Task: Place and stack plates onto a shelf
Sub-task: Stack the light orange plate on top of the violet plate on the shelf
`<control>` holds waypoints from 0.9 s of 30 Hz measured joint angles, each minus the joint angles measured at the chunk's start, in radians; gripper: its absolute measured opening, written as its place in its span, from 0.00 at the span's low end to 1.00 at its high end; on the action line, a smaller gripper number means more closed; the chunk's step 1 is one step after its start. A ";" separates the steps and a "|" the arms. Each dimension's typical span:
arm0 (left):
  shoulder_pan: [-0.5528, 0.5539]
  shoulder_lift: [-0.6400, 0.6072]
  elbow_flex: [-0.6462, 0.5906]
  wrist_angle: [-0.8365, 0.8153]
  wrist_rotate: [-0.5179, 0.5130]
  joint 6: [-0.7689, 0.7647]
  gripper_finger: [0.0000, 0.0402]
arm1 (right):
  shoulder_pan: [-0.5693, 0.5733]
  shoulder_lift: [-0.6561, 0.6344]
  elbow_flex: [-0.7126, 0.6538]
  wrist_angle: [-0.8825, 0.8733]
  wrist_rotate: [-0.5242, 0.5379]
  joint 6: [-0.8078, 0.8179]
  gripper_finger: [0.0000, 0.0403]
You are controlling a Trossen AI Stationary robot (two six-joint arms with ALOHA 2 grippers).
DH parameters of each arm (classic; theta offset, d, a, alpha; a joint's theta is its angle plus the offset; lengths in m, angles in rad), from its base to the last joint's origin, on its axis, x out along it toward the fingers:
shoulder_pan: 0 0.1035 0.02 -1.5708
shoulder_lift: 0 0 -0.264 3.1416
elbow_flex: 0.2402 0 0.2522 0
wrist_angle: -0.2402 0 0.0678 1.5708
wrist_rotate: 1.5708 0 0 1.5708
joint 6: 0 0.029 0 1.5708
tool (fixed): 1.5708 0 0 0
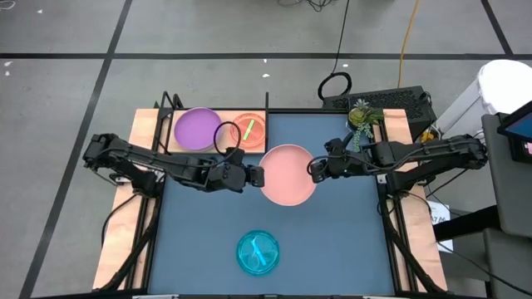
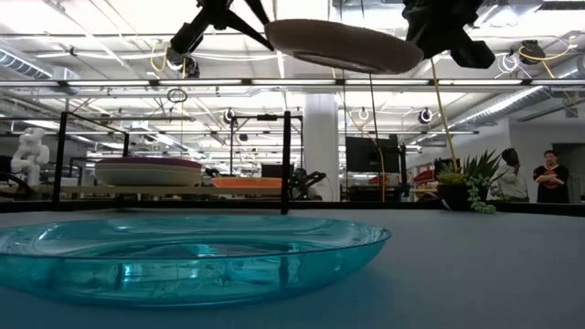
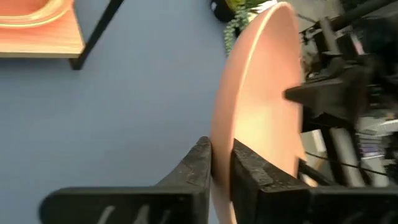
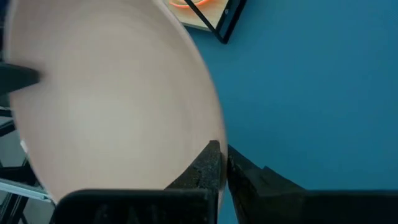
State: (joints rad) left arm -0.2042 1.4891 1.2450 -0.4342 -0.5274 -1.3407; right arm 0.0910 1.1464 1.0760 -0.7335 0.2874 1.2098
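A salmon pink plate hangs above the middle of the dark blue table, high in the low view. My left gripper is shut on its left rim. My right gripper is shut on its right rim. The shelf stands at the far left. It carries a purple plate and a smaller orange plate, each resting on its base. A teal plate lies on its base on the table near the front edge. My left gripper pinches the pink plate's left rim between its two fingers, one above the rim and one below. The fingers come from the table's left, slanting down. The plate is lifted clear and nearly level. My right gripper pinches the opposite, right rim between its two fingers. It comes from the table's right, slanting down.
A small potted plant stands at the table's far right corner. The shelf's black uprights rise at its ends. Two people stand far beyond the table. There is bare tabletop on the near right.
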 joint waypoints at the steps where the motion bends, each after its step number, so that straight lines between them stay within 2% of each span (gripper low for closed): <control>1: 0.000 0.001 -0.001 -0.002 0.000 0.000 0.06 | 0.000 -0.001 0.000 0.003 0.000 0.000 0.04; 4: 0.000 0.002 -0.001 -0.005 0.000 0.000 0.06 | 0.000 0.000 0.000 0.020 0.001 -0.015 0.08; 7: 0.000 0.001 -0.001 0.001 0.001 0.000 0.06 | 0.000 0.001 0.000 0.064 0.000 -0.031 0.17; 20: 0.004 -0.001 0.000 -0.013 0.014 -0.006 0.03 | -0.025 -0.055 0.000 0.093 -0.082 0.038 0.67; 27: 0.032 -0.005 0.003 0.001 0.031 0.003 0.03 | -0.065 -0.119 -0.001 0.142 -0.133 0.035 0.79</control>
State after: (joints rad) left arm -0.1726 1.4845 1.2480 -0.4331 -0.4960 -1.3376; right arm 0.0261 1.0277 1.0745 -0.5918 0.1543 1.2452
